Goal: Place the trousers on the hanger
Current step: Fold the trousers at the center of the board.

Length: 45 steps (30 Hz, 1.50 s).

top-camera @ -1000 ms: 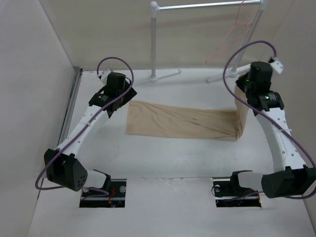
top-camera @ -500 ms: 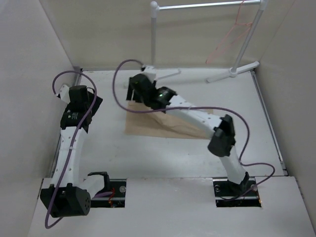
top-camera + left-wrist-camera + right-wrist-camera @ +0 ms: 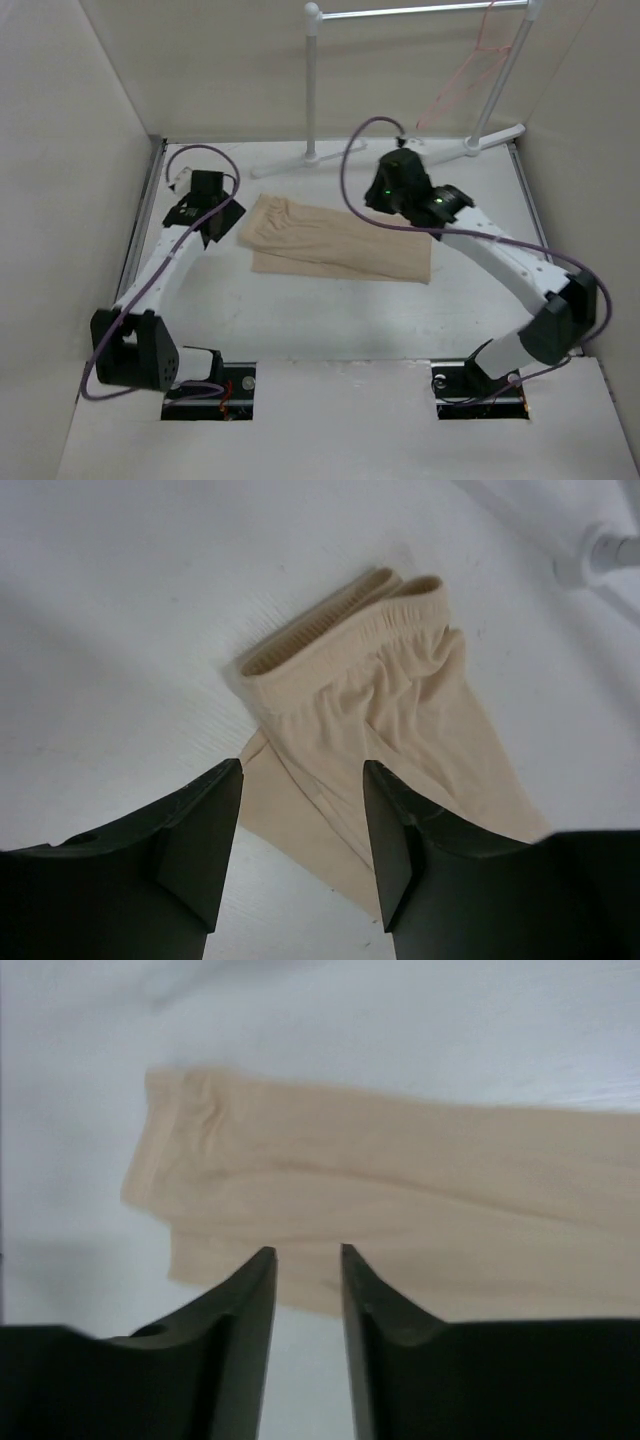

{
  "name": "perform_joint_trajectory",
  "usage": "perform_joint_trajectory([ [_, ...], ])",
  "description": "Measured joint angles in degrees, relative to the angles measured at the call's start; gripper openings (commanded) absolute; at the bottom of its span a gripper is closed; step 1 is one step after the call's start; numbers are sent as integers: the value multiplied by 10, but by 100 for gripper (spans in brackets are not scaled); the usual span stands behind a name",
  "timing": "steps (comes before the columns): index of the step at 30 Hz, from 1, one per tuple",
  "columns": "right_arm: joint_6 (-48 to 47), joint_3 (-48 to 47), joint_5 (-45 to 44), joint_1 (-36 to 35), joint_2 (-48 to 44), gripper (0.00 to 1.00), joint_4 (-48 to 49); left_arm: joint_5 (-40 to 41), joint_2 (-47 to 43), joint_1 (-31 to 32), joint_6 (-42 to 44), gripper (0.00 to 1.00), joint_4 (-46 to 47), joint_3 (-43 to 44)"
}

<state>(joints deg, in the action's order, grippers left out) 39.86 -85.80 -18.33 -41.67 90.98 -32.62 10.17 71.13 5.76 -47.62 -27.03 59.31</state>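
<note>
The beige trousers (image 3: 335, 242) lie flat on the table, folded over on themselves, waistband to the left. My left gripper (image 3: 222, 218) is open and empty just left of the waistband; in the left wrist view the trousers (image 3: 385, 695) lie past its open jaws (image 3: 303, 810). My right gripper (image 3: 388, 205) hovers over the right part of the cloth, jaws slightly apart and empty; the right wrist view shows the trousers (image 3: 400, 1185) beyond them (image 3: 308, 1252). The pinkish-red wire hanger (image 3: 462, 78) hangs on the rack at the back right.
The white tube garment rack (image 3: 312, 85) stands at the back, its feet (image 3: 480, 143) on the table; one foot shows in the left wrist view (image 3: 600, 550). Beige walls close in the left, back and right sides.
My right arm drew back from the far left to the middle and no longer holds cloth. The trousers now lie folded double. My left gripper moved in toward the waistband.
</note>
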Motion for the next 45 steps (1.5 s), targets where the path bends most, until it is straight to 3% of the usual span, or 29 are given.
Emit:
perform_joint_trajectory([
  [3, -7, 122, 15, 74, -115, 26, 33, 9, 83, 60, 6, 37, 23, 13],
  [5, -11, 199, 26, 83, -160, 35, 39, 17, 116, 81, 6, 37, 25, 12],
  [9, -17, 330, 60, 106, -207, 49, 33, 32, 134, 82, 3, 44, 52, -20],
  [13, -17, 398, 87, 183, -248, 59, 29, 33, 138, 71, -9, 48, 79, -57],
  [18, -17, 431, 124, 253, -280, 59, 44, 15, 197, 57, -17, 45, 134, -64],
  [20, -15, 433, 133, 256, -279, 59, 47, 10, 229, 54, -21, 38, 154, -64],
  [23, -13, 434, 144, 256, -275, 59, 53, 12, 244, 54, -24, 17, 174, -54],
  [25, -11, 436, 148, 256, -275, 59, 60, 17, 244, 54, -26, 12, 180, -53],
  [29, -4, 442, 151, 271, -277, 63, 68, 25, 217, 59, -27, 11, 165, -53],
  [36, 12, 457, 147, 313, -253, 71, 73, 73, 58, 103, -37, 10, 72, -52],
  [43, 16, 457, 157, 315, -182, 72, 82, 96, 26, 106, -74, 20, -5, -103],
  [45, 16, 457, 162, 315, -168, 71, 91, 96, 27, 105, -88, 28, -29, -135],
])
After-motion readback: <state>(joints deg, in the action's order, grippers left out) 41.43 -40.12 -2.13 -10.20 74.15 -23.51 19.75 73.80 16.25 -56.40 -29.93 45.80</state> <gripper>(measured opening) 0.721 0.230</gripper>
